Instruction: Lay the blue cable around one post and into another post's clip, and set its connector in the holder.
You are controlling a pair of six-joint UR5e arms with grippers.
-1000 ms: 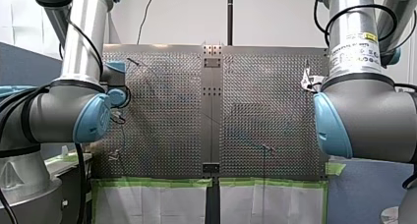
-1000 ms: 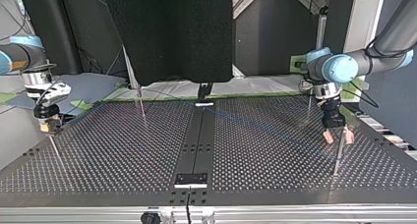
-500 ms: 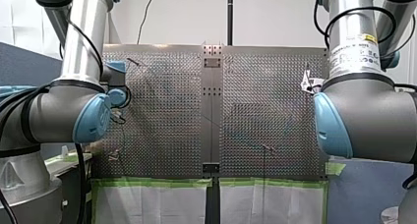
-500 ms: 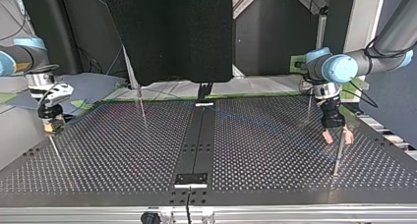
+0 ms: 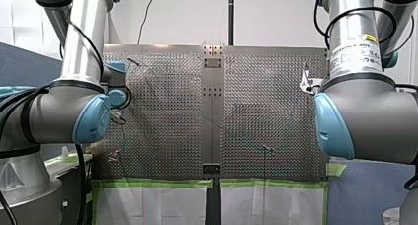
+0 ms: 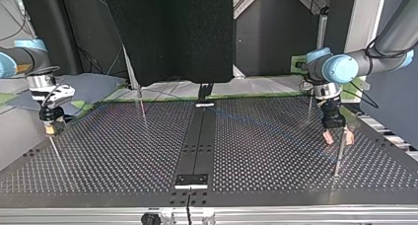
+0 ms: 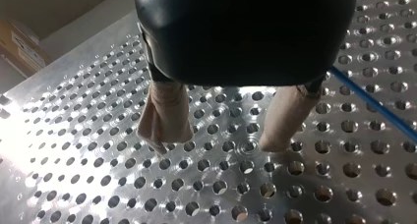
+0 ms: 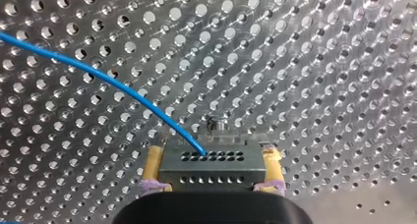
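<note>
A: Why does my right end effector (image 8: pixel 212 160) pinch the connector (image 8: pixel 210 174)?
B: To carry it, probably toward the holder. The blue cable (image 8: pixel 98 74) trails over the table (image 8: pixel 319 62). My left end effector (image 7: pixel 220 141) hovers spread, empty.

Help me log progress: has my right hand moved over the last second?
Yes. In the top view my right hand, shut on the connector, has shifted slightly toward the view's right and down, closer to the thin post.
</note>
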